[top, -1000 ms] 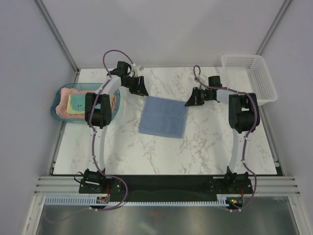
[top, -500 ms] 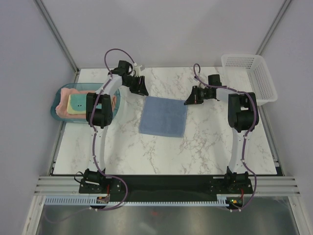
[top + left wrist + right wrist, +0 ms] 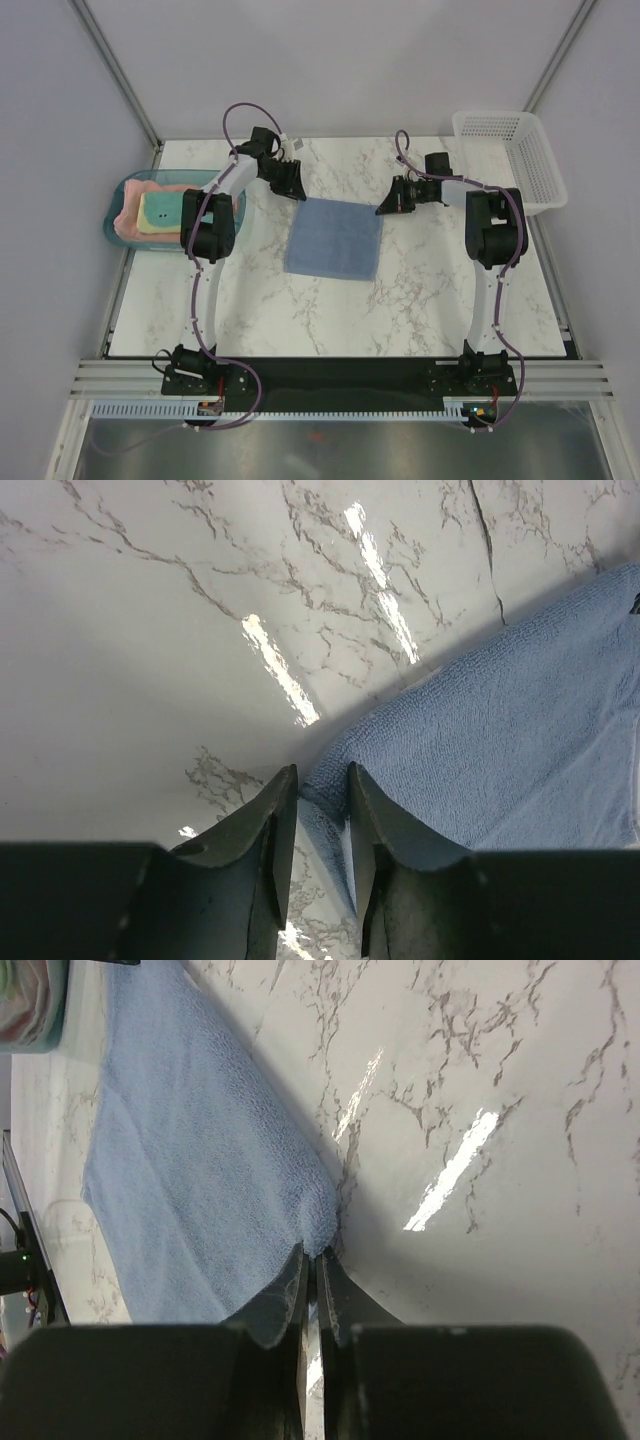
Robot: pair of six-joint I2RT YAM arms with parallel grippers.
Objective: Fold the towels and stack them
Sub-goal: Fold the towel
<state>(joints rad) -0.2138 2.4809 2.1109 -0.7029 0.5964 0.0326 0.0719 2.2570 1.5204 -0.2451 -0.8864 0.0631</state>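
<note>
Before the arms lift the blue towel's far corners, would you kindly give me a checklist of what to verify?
1. Right tool shut on far right corner of blue towel: ok.
2. Left tool closed on far left corner: not ok, jaws astride it, gap showing.
3. Blue towel lying flat on table: ok.
4. Grip firm enough to lift: cannot tell.
5. Pink towel and yellow towel stacked in tray: ok.
</note>
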